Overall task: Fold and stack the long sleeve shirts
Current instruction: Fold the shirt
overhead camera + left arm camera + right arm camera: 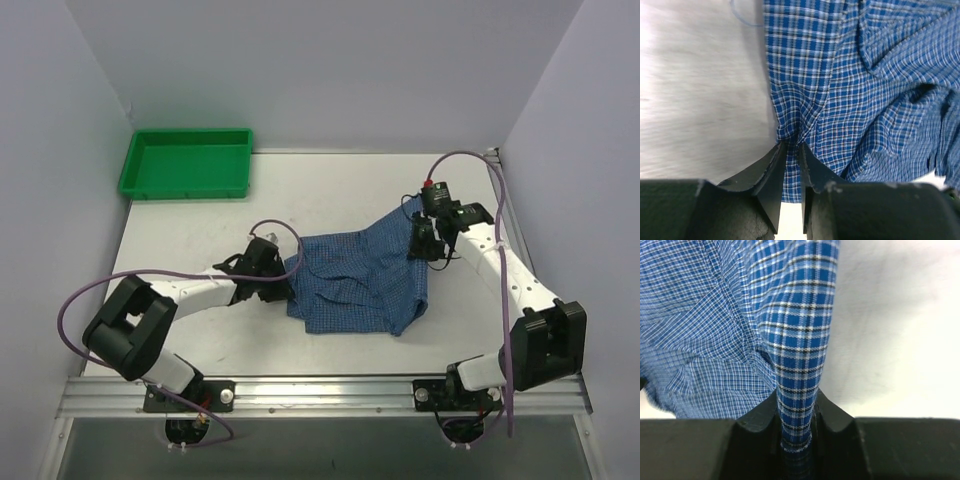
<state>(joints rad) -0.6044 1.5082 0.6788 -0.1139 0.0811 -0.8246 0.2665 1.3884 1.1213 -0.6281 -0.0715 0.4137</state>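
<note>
One long sleeve shirt [355, 285], blue fine-checked cloth, lies crumpled in the middle of the table. My left gripper [288, 282] is at its left edge. In the left wrist view the shirt [865, 75] fills the right side, and the left gripper [792, 146] is shut on a pinch of its edge, with cloth showing between the fingers [767, 175]. My right gripper [425, 240] holds the middle of the shirt's right edge, lifted slightly. In the right wrist view the right gripper [796, 394] is shut on a thick fold of the shirt [700, 315].
A green plastic tray [187, 163] stands at the back left of the white table [330, 190]. Grey walls close in the left, back and right sides. A metal rail [320, 392] runs along the near edge.
</note>
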